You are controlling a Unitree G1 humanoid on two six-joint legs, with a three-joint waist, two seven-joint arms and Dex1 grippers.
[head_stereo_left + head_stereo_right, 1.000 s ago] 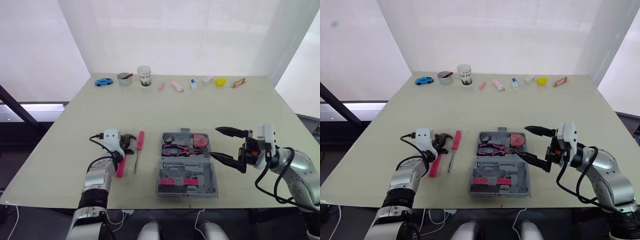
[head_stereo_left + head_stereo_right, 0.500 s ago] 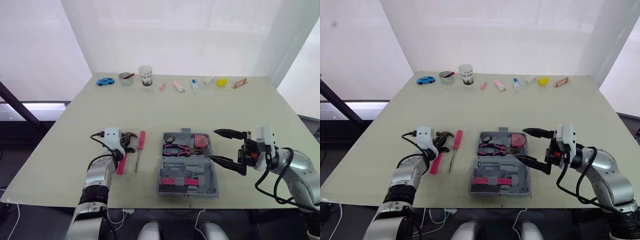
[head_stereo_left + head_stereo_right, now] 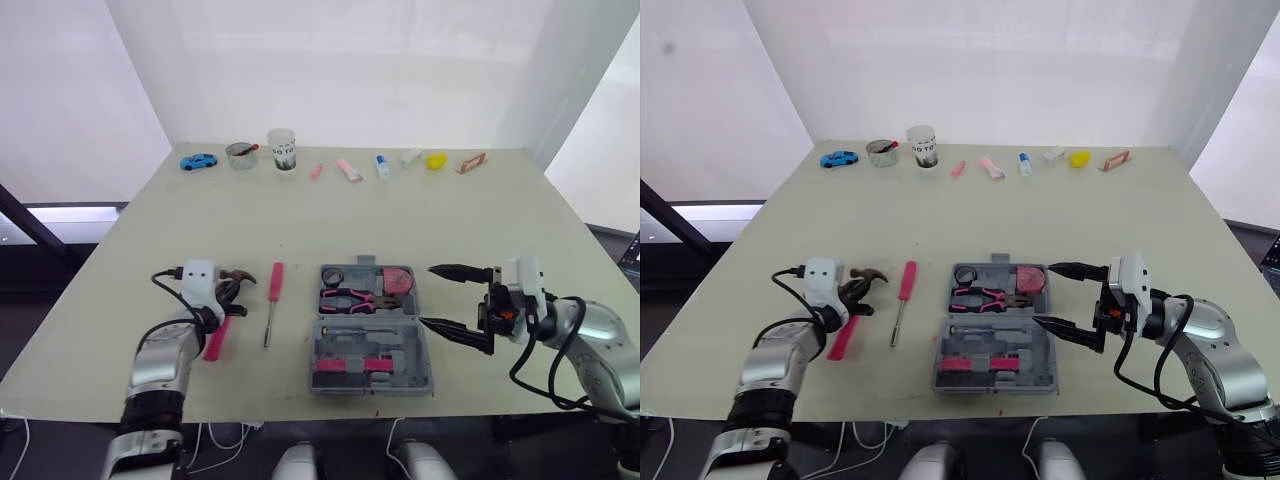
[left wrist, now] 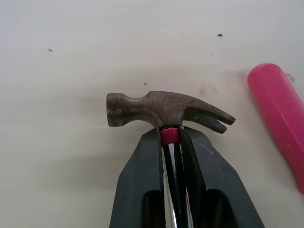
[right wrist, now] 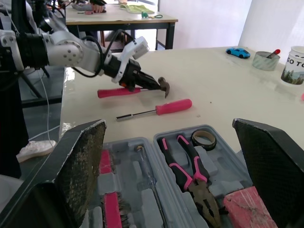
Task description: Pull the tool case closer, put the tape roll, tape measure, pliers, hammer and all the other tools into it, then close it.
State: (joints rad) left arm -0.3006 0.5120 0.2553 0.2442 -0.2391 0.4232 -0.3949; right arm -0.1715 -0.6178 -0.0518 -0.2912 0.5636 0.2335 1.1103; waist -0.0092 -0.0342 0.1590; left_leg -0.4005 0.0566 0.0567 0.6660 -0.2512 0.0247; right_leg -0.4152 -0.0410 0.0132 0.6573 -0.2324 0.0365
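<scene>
Moved a little further from the pink-handled screwdriver, the hammer with a rusty metal head and a pink handle is held by the left end effector. Its black fingers are squeezed narrow on the handle, just under the head. Both tools are seen over the pale surface, to the left of the open grey plastic tool case. Pink-handled pliers and a small black tape roll are laid inside the case. The right end effector is spread wide, just beside the case's right side.
</scene>
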